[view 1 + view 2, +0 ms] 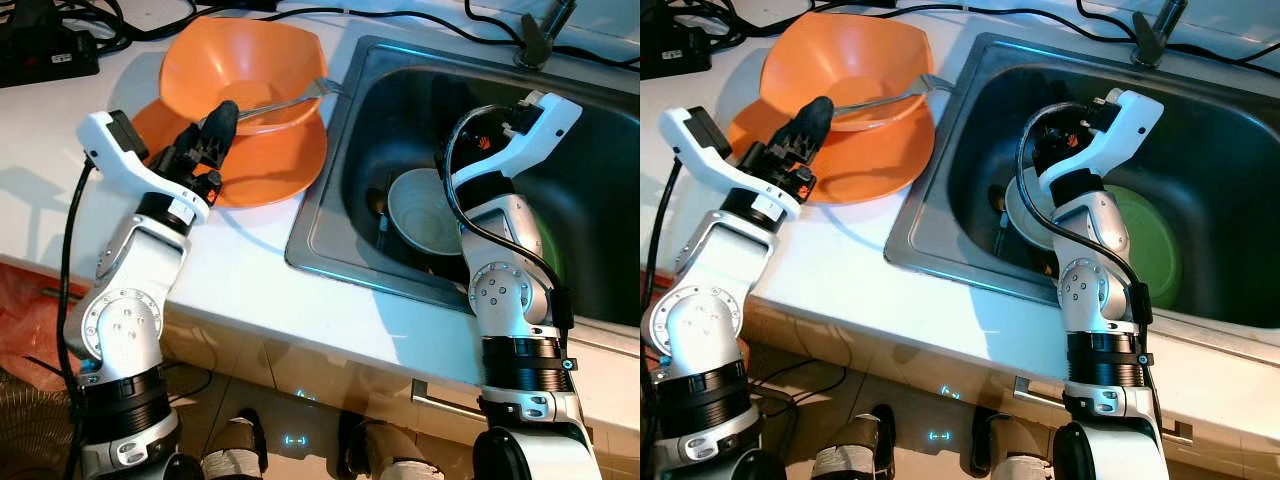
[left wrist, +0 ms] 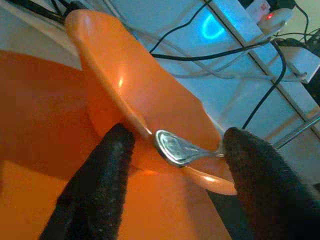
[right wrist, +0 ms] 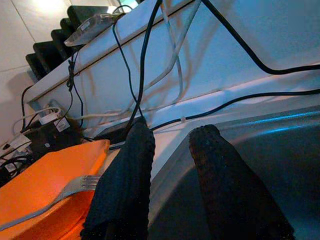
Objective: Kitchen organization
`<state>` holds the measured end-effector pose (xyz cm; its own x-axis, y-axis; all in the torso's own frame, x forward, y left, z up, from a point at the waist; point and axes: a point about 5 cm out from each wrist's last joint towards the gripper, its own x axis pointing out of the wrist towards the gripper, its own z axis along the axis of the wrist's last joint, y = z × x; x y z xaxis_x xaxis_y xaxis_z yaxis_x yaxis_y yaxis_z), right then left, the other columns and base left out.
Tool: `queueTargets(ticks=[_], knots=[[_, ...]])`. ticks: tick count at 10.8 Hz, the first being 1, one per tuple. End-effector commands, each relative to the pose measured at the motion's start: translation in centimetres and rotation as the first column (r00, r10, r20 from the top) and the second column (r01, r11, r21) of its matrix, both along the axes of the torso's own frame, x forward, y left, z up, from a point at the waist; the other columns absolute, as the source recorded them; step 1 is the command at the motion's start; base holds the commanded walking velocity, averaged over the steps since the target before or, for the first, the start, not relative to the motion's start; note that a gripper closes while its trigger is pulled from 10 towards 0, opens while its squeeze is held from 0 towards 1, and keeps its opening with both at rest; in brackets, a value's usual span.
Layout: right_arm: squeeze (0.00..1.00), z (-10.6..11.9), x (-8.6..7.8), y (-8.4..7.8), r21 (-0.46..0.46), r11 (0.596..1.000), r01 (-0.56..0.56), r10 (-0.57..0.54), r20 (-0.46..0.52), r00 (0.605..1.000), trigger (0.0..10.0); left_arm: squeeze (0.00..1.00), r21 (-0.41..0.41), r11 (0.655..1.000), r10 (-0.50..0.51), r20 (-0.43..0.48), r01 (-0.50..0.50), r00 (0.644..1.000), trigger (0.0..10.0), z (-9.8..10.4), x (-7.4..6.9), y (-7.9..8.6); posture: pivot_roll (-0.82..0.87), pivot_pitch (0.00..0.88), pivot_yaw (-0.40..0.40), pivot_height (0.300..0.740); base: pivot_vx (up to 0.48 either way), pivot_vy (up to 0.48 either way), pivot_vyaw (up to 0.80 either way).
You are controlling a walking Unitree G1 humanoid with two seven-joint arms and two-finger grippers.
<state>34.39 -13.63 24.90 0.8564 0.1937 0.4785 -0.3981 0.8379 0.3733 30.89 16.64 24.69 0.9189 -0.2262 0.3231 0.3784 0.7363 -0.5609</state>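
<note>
1. Your left pincer (image 2: pixel 172 150) is sitting at the near rim of the orange bowl (image 1: pixel 243 70), fingers apart, one on each side of the handle end of the fork (image 2: pixel 180 148); they are not clamped on it.
2. The fork is lying across the bowl, handle over the near rim, tines (image 1: pixel 322 88) reaching past the far rim toward the sink (image 1: pixel 330 210).
3. The bowl is standing on an orange plate (image 1: pixel 270 165) on the white bench (image 1: pixel 240 270), just beside the sink.
4. Your right pincer (image 3: pixel 170 145) is hanging above the sink basin, fingers apart and gripping nothing.
5. A pale bowl (image 1: pixel 425 210) and a green plate (image 1: pixel 1150 245) are lying in the basin.
6. Black cables (image 1: pixel 420 15) are running along the back of the bench.
</note>
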Motion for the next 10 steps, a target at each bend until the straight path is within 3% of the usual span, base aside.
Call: queueTargets(ticks=[1, 10], knots=[[0.0, -0.73, -0.12, -0.43, -0.009, 1.0, 0.016, -0.016, -0.027, 0.999, 10.0, 0.0, 0.007, 1.0, 0.0, 0.0, 0.0, 1.0, 0.0, 0.12, 0.1, -0.41, 0.15, 0.267, -0.056, 0.74, 0.0, 0.0, 0.0], [0.0, -1.02, -0.07, -0.38, -0.018, 1.0, 0.01, -0.011, -0.037, 0.999, 10.0, 0.0, -0.009, 1.0, -0.015, 0.0, 0.015, 1.0, 0.0, -0.07, -0.18, -1.17, 0.15, 0.266, -0.057, 0.74, 0.0, 0.0, 0.0]])
